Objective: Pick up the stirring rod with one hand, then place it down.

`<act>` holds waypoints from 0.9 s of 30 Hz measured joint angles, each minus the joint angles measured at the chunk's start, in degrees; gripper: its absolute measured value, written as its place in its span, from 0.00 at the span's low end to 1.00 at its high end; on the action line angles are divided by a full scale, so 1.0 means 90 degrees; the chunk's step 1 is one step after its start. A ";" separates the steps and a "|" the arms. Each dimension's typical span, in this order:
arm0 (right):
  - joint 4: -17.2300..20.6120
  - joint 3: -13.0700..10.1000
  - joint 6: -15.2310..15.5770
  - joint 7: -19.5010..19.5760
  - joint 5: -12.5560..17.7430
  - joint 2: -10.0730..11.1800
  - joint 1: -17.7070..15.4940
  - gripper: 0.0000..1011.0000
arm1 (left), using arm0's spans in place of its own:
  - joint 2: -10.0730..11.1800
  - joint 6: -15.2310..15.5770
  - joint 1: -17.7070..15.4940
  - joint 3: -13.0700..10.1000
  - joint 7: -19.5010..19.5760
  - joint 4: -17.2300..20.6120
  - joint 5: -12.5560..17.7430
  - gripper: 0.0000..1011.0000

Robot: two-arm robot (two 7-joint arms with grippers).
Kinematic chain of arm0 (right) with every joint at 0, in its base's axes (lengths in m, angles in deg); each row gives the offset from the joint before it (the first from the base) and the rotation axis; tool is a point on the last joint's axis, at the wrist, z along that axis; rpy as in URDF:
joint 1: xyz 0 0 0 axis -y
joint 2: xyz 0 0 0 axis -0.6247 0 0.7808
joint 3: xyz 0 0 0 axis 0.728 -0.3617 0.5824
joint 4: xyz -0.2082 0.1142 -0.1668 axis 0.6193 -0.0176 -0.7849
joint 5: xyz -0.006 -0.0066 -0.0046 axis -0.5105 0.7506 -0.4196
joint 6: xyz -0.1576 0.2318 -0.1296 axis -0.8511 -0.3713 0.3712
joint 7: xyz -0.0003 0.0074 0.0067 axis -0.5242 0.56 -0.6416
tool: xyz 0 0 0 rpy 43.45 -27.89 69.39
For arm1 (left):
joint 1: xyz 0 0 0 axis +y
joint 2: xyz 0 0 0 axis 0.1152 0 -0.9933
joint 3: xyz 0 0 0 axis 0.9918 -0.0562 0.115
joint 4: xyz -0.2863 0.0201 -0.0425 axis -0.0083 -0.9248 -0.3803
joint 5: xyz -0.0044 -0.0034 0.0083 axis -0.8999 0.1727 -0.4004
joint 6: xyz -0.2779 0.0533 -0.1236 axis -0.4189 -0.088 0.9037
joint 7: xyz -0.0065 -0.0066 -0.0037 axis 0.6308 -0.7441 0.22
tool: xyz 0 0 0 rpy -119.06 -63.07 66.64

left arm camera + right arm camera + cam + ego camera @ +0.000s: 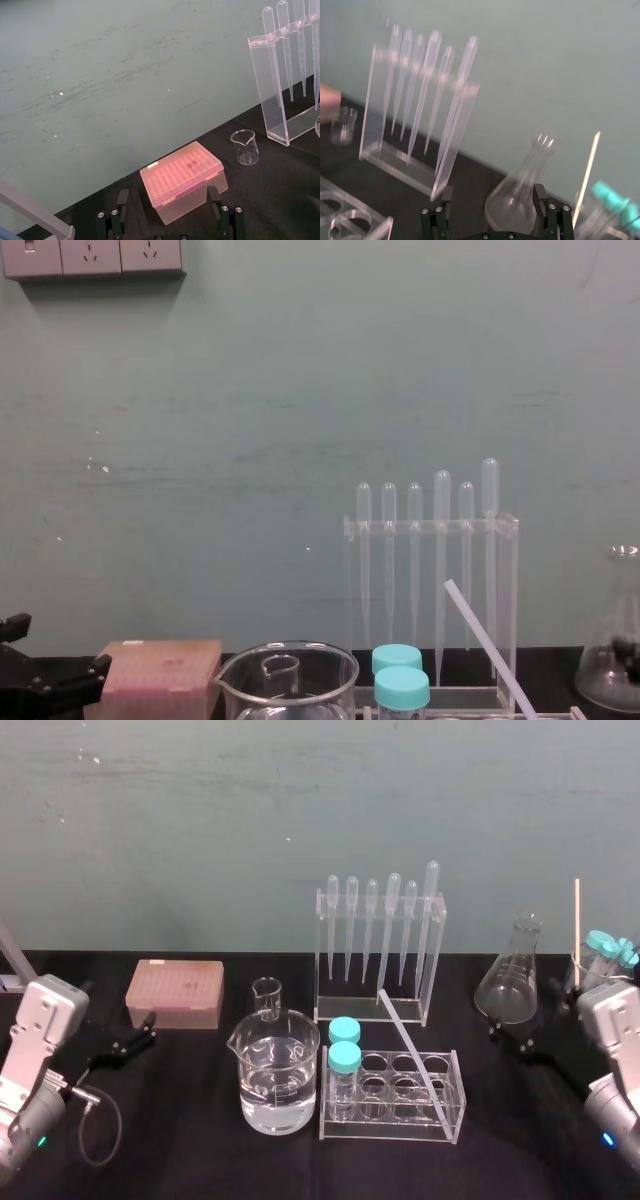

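The stirring rod (411, 1052) is a thin translucent stick. It leans at a slant from the foot of the pipette rack (380, 945) down across the clear test tube rack (395, 1098), and rises at an angle in the chest view (486, 640). My right gripper (512, 1036) (493, 195) is open at the right, close to the foot of the conical flask (512, 976) and well right of the rod. Nothing lies between its fingers. My left gripper (133, 1042) (167, 200) is open at the far left, facing the pink tip box (182, 177), and holds nothing.
A large beaker of water (278, 1082) stands left of the test tube rack, with a small beaker (267, 997) behind it. Two blue-capped tubes (344, 1056) stand in the rack. A wooden stick (577, 930) and more capped tubes (610, 950) are at the far right.
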 joint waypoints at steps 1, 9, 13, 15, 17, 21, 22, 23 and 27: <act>0.0021 -0.0039 -0.0127 0.0022 0.0000 -0.0014 -0.0025 0.99 | 0.0000 0.0000 0.0000 0.0000 0.0000 0.0000 0.0000 0.99; 0.0302 -0.0214 -0.1747 0.0121 -0.0578 -0.0067 -0.0145 0.99 | 0.0000 0.0000 0.0000 0.0000 0.0000 0.0000 0.0000 0.99; 0.0347 -0.0128 -0.2160 -0.0069 -0.0740 -0.0068 -0.0074 0.99 | 0.0000 0.0000 0.0000 0.0000 0.0000 0.0000 0.0000 0.99; 0.0348 -0.0027 -0.2285 -0.0385 -0.0660 -0.0054 0.0003 0.99 | 0.0000 0.0000 0.0000 0.0000 0.0000 0.0000 0.0000 0.99; 0.0323 0.0101 -0.2273 -0.0852 -0.0423 -0.0035 0.0115 0.99 | 0.0000 0.0000 0.0000 0.0000 0.0000 0.0000 0.0000 0.99; 0.0179 0.0326 -0.2106 -0.1735 0.0110 -0.0040 0.0366 0.99 | 0.0000 0.0000 0.0000 0.0000 0.0000 0.0000 0.0000 0.99; 0.0157 0.0353 -0.2048 -0.1889 0.0226 -0.0048 0.0407 0.99 | 0.0000 0.0000 0.0000 0.0000 0.0000 0.0000 0.0000 0.99; 0.0157 0.0353 -0.2048 -0.1889 0.0226 -0.0048 0.0407 0.99 | 0.0000 0.0000 0.0000 0.0000 0.0000 0.0000 0.0000 0.99; -0.0011 0.0465 -0.1568 -0.2667 0.0902 -0.0126 0.0621 0.99 | 0.0000 0.0000 0.0000 0.0000 0.0000 0.0000 0.0000 0.99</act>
